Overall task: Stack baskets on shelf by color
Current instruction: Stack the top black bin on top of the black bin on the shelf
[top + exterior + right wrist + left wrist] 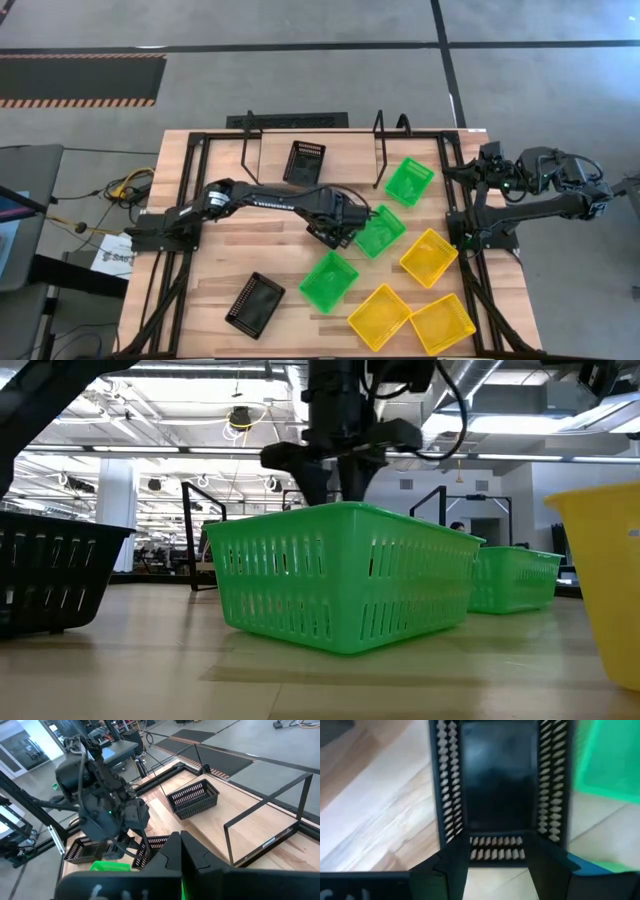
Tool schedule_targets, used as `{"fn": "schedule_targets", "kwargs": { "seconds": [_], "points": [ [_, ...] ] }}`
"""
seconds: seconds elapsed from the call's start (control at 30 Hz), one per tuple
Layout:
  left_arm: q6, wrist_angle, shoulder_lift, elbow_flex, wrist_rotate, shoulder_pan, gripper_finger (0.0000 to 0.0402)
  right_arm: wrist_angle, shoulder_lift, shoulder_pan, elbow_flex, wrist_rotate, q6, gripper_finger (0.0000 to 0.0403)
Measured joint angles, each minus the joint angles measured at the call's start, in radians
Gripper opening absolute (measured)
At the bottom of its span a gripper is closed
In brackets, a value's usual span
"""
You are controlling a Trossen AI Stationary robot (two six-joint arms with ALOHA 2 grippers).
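Observation:
My left gripper [338, 228] [501, 855] is open and points down over a black basket [500, 795] at mid-table. Its fingers stand above the two corners of the basket's short end, and I see no touch. A second black basket [304, 160] sits on the shelf [345, 150], between the wire uprights. The third black basket [255, 303] lies near the front left. Three green baskets [410, 180] [380, 230] [328, 280] and three yellow baskets [428, 257] [379, 316] [441, 323] rest flat on the table. My right gripper [472, 170] [181, 845] is shut and waits folded back at the table's right edge.
A green basket [340, 575] stands right beside the left gripper [335, 485] and hides the black one in the low view. The shelf's wire uprights [245, 150] [380, 150] rise at the far edge. Bare wood shows at the table's left front.

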Motion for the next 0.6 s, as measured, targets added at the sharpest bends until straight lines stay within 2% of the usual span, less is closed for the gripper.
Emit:
{"fn": "schedule_targets", "kwargs": {
  "seconds": [0.6],
  "points": [
    [0.021,0.006,0.02,0.001,0.023,0.033,0.0171,-0.003,0.0,0.0,0.0,-0.001,-0.002,0.0008]
  ]
}}
